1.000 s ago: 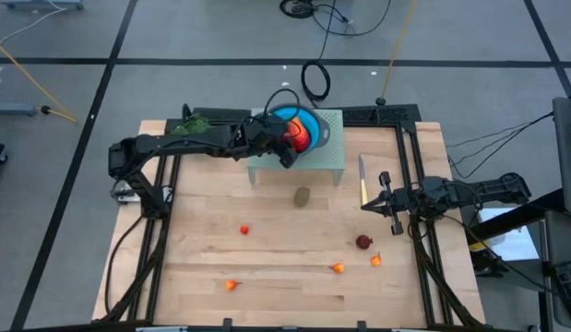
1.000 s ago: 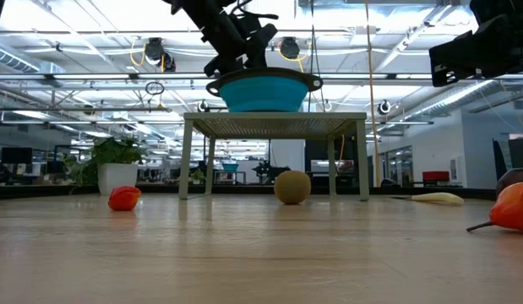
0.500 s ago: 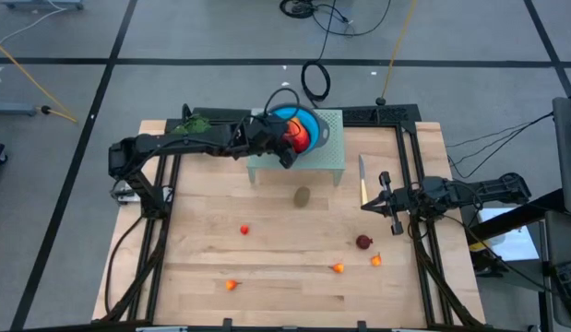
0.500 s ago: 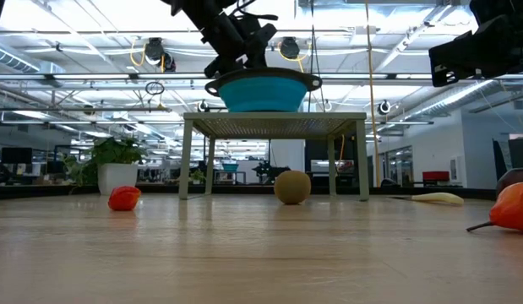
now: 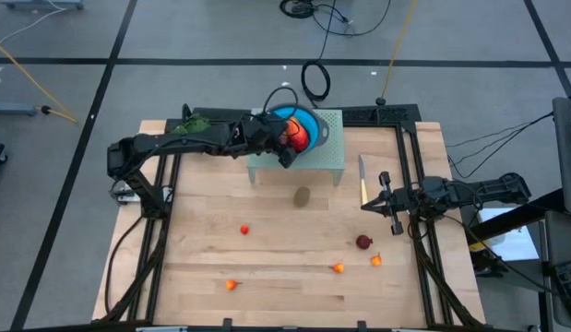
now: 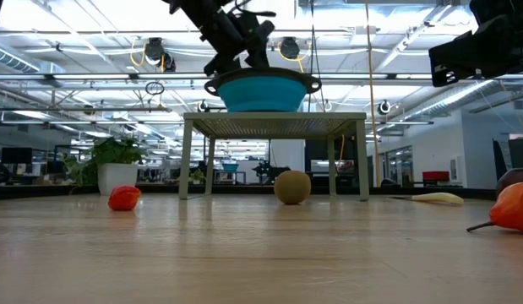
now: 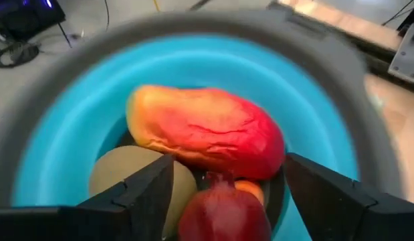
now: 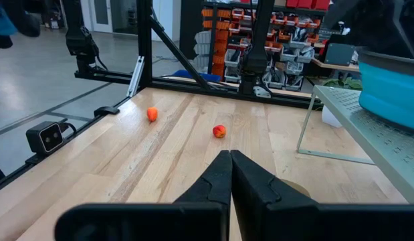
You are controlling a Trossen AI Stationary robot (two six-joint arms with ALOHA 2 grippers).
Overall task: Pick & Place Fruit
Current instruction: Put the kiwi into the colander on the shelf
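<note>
The left claw (image 7: 223, 191) hangs open over the round blue plastic bowl (image 7: 66, 134), just above a dark red round fruit (image 7: 223, 214); the right claw (image 8: 230, 177) waits closed above the wooden worktop (image 5: 285, 249).

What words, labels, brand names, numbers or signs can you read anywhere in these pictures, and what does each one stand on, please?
None can be read.
Blue bowl, the fruit in it and the table: no print shows.
Left gripper and right gripper: no markings show.
Orange bins on the shelves in the room behind: any labels are too small to read.
</note>
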